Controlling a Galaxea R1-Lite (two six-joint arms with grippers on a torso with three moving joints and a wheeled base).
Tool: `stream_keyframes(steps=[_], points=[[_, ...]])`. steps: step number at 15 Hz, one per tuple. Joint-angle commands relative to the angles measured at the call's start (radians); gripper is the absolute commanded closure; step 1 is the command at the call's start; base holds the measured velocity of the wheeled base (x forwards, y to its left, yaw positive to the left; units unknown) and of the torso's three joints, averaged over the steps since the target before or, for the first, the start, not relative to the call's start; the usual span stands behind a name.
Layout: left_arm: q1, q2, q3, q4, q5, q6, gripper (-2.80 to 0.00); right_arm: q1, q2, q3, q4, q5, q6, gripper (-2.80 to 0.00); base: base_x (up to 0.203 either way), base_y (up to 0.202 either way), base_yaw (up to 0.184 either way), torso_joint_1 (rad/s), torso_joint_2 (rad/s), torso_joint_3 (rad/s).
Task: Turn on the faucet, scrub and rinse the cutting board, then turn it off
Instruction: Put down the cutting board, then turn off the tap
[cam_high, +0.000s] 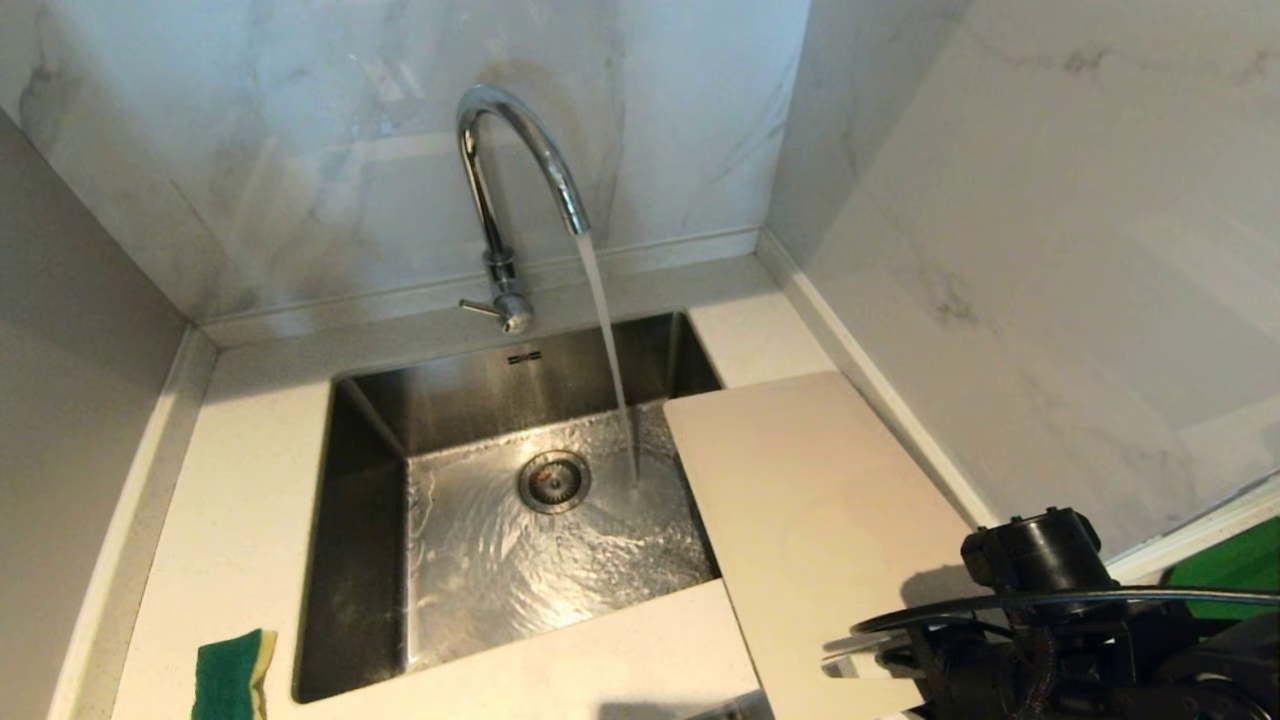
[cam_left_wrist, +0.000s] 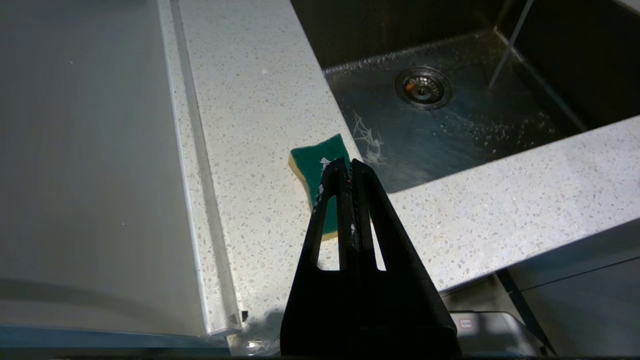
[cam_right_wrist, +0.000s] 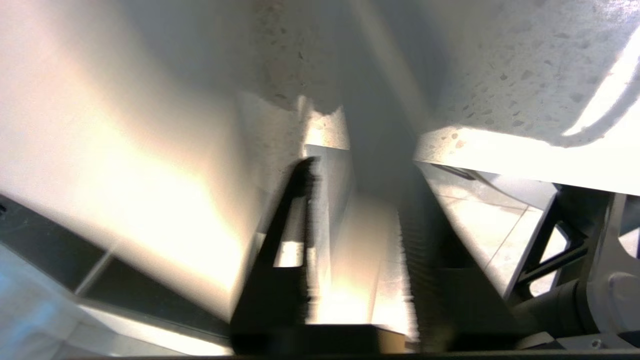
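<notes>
The chrome faucet (cam_high: 500, 180) stands behind the sink, and water pours from its spout into the basin. The off-white cutting board (cam_high: 800, 500) lies flat on the right counter, one long side overhanging the sink. My right gripper (cam_high: 880, 660) is at the board's near end. In the right wrist view the right gripper (cam_right_wrist: 360, 170) is open, its fingers apart on either side of the board's edge (cam_right_wrist: 325, 190). My left gripper (cam_left_wrist: 348, 165) is shut and empty, hanging over a green and yellow sponge (cam_left_wrist: 315, 160).
The sponge (cam_high: 232, 675) lies on the front left counter beside the steel sink (cam_high: 380, 520). The drain (cam_high: 553, 480) is in the wet basin floor. Marble walls close in the back and right. A green slab (cam_high: 1230, 565) shows at the far right.
</notes>
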Motion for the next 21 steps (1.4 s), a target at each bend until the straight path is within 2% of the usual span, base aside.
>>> stream_keyframes(steps=[1,7,10,11,13,14,15,17,21], points=[[0.000,0.001,0.002,0.000,-0.001,0.000,0.00,0.000,-0.002,0.000,-0.004,0.000,0.014,-2.80,0.000,0.000,0.000,0.000,0.00,0.000],[0.000,0.001,0.002,0.000,-0.001,0.000,0.00,0.000,-0.024,-0.001,-0.005,0.003,0.013,-2.80,0.000,0.000,0.000,0.000,0.00,0.000],[0.000,0.001,0.002,0.000,-0.001,0.000,0.00,0.000,-0.153,-0.004,-0.013,0.005,0.001,-2.80,0.000,0.000,0.000,0.000,0.00,0.000],[0.000,0.001,0.002,0.000,-0.001,0.000,0.00,-0.001,-0.209,-0.014,-0.035,-0.002,-0.025,-2.80,0.000,0.000,0.000,0.000,0.00,0.000],[0.000,0.001,0.002,0.000,0.001,0.000,0.00,-0.004,-0.288,-0.045,-0.093,-0.060,-0.144,-2.80,0.000,0.000,0.000,0.000,0.00,0.000],[0.000,0.001,0.002,0.000,-0.001,0.000,0.00,-0.005,-0.305,-0.074,-0.114,-0.107,-0.194,0.00,0.000,0.000,0.000,0.000,0.00,0.000],[0.000,0.001,0.002,0.000,-0.001,0.000,0.00,-0.007,-0.311,-0.090,-0.119,-0.141,-0.236,0.00,0.000,0.000,0.000,0.000,0.00,0.000],[0.000,0.001,0.002,0.000,-0.001,0.000,0.00,-0.009,-0.332,-0.113,-0.119,-0.153,-0.341,0.00,0.000,0.000,0.000,0.000,0.00,0.000],[0.000,0.001,0.002,0.000,-0.001,0.000,0.00,-0.036,-0.370,-0.147,-0.112,-0.144,-0.704,0.00,0.000,0.000,0.000,0.000,0.00,0.000]])
